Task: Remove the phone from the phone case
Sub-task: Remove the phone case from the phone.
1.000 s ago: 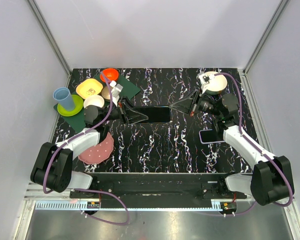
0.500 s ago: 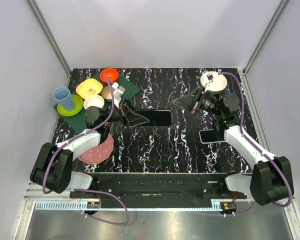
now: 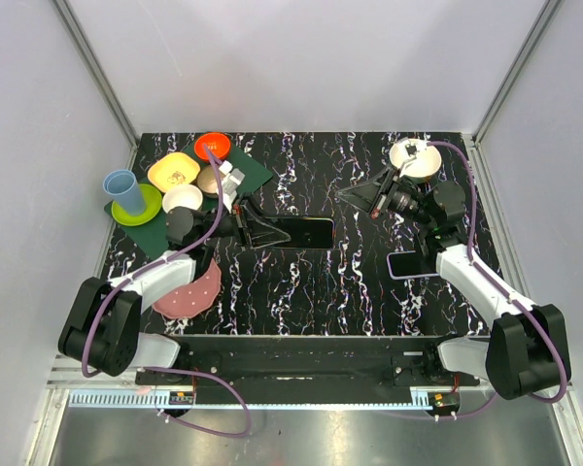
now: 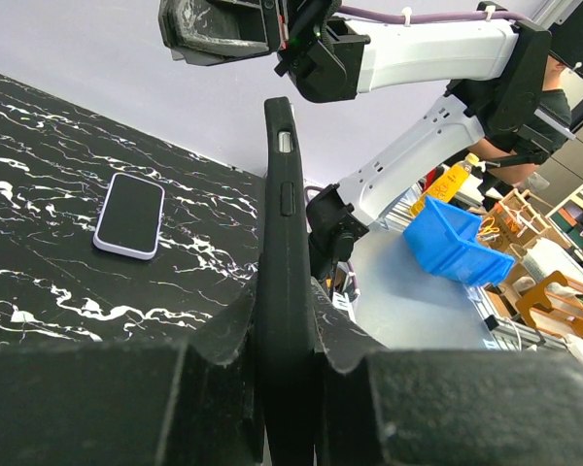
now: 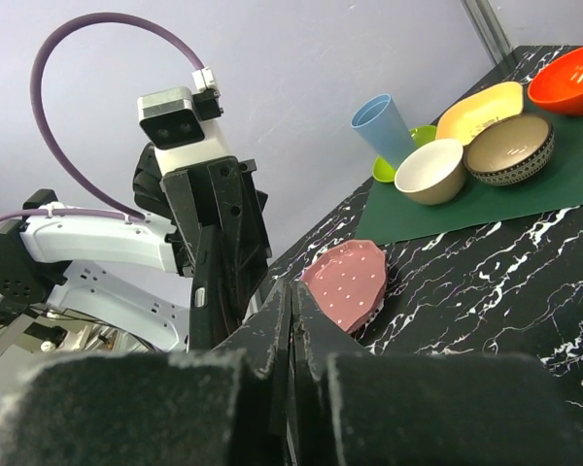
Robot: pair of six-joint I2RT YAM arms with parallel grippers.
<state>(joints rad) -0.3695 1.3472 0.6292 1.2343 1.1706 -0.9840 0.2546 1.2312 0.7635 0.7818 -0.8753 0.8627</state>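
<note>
My left gripper (image 3: 257, 231) (image 4: 287, 325) is shut on a black phone case (image 3: 306, 232), holding it by one end over the middle of the table. In the left wrist view the case (image 4: 280, 214) stands edge-on between the fingers, and I cannot tell what is inside it. A phone with a lilac rim (image 3: 409, 264) (image 4: 130, 215) lies flat, screen up, on the table beside the right arm. My right gripper (image 3: 344, 193) (image 5: 291, 291) is shut and empty, raised to the right of the case's free end and apart from it.
A green mat (image 3: 243, 175) at the back left carries an orange bowl (image 3: 213, 146), a yellow dish (image 3: 173, 172), two more bowls and a blue cup (image 3: 124, 190) on a green plate. A pink plate (image 3: 189, 290) lies front left. A white bowl (image 3: 416, 158) stands back right.
My right gripper has drawn slightly back and to the right, away from the case's free end. The left gripper has shifted the case slightly right and nearer. The lilac-rimmed phone has not moved.
</note>
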